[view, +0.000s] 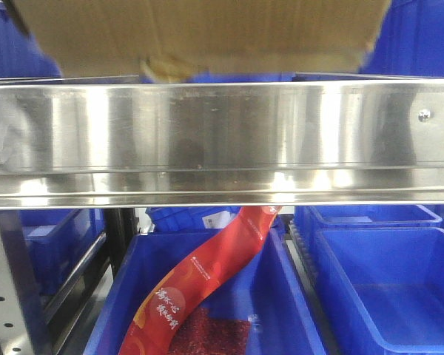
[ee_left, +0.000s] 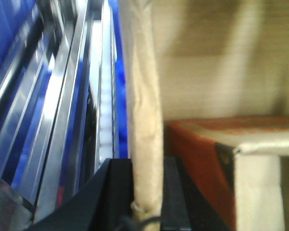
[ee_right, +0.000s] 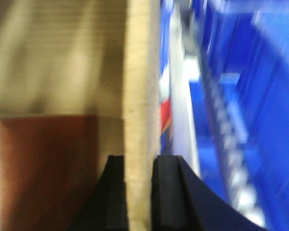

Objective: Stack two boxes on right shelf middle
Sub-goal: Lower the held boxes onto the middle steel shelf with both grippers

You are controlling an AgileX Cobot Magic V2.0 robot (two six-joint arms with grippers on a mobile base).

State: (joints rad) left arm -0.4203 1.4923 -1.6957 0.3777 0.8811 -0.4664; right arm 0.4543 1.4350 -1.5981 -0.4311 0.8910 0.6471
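In the front view, a perforated metal upright (view: 4, 296) stands at the lower left, under the wide mirror-like front lip of the stainless-steel shelf (view: 207, 140), which runs across the whole width with a small rivet (view: 425, 115) near its right end. Above the lip, the underside of a brown cardboard box (view: 200, 33) fills the top of the view, with a yellowish scrap of packing tape (view: 166, 70) hanging at its lower edge just over the shelf. Whether the box touches the shelf board cannot be told. Below the shelf a red printed bag (view: 207, 274) droops into a blue plastic bin (view: 288, 310), and a second blue bin (view: 385, 288) sits to its right.

In the left wrist view, shelf rails and blue bins blur past on the left. The left gripper (ee_left: 147, 197) is clamped on a wall of the cardboard box (ee_left: 144, 120): the upright edge of the wall runs straight between its two black fingers (ee_left: 113, 192), which press it from either side. To the right lies the box's interior, with a reddish-brown flap below.

In the right wrist view, the box interior is on the left. The right gripper (ee_right: 142, 192) likewise pinches a cardboard wall (ee_right: 142, 96) between its black fingers (ee_right: 166, 187), and blue bins lie blurred on the right.
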